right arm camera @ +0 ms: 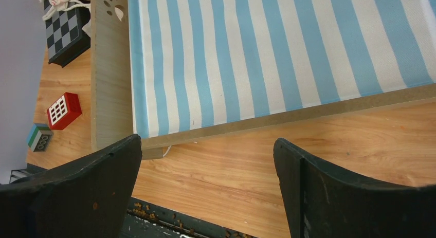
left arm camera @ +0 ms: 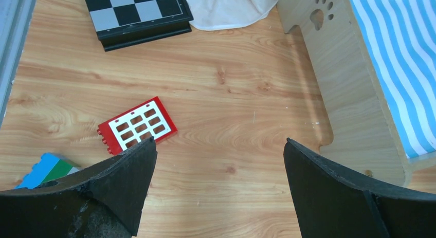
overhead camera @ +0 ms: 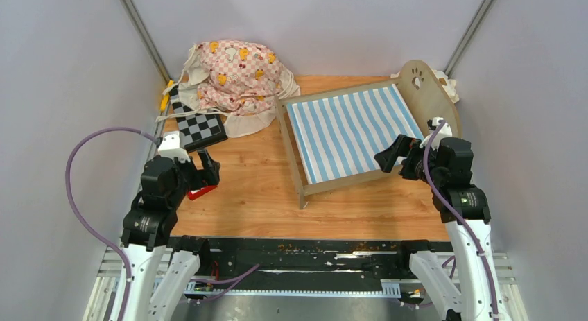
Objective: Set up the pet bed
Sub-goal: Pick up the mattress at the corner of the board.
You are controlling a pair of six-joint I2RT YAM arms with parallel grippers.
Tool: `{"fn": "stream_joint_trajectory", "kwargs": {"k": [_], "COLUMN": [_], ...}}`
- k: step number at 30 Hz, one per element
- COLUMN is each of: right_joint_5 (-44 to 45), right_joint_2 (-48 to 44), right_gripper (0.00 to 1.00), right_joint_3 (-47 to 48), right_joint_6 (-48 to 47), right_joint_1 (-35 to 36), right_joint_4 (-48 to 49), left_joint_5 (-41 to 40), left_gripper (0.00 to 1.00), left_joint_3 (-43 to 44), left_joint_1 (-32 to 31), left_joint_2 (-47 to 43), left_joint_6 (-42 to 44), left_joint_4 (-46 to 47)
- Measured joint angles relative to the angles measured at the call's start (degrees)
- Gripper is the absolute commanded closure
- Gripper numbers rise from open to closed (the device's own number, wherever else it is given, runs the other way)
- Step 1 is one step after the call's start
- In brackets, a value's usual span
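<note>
While left gripper (overhead camera: pixel 206 171) and right gripper (overhead camera: pixel 394 154) both gape wide and empty, setup looks unstarted: light-wood pet bed (overhead camera: pixel 350 132) with blue-striped fabric base sits bare just ahead of right gripper; pink checkered ruffled cushion (overhead camera: pixel 236 75) lies well beyond left gripper, off the bed.

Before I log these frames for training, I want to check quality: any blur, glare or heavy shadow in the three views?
Top external: even soft light, pet bed sharp, no glare. Left wrist: table grain crisp, left gripper fingers dark, underexposed. Right wrist: stripes sharp, right gripper fingers equally dark.
</note>
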Motion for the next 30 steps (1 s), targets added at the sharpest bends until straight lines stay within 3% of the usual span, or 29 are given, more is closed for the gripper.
{"fn": "stream_joint_trajectory", "kwargs": {"k": [10,14,20,30], "right_joint_5": [-2.23,-0.33,7.08,9.03], "right_joint_2": [4.11,10.47,26.73,59.36], "right_gripper": [0.00,0.00,0.00,0.01], "right_joint_3": [0.61,4.15,14.82,35.41], "right_joint_6": [-0.50,0.20,0.28,-0.94], "right_joint_1": [0.22,4.66,19.87,27.19], "right_joint_4": [3.93,8.11,16.96,32.30], "left_joint_5": [-0.90,-1.18,-2.82,-4.42], "left_gripper": [0.00,0.00,0.00,0.00], "left_joint_3": [1.88,1.68,0.00,-0.02], "left_joint_1": [0.00,0.00,0.00,0.00], "left_joint_2": [1.97,0.72,-1.09,-1.05], "left_joint_6": [1.73,1.81,1.38,1.20], "left_joint_4": [-1.03,-0.55,0.00,0.02]}}
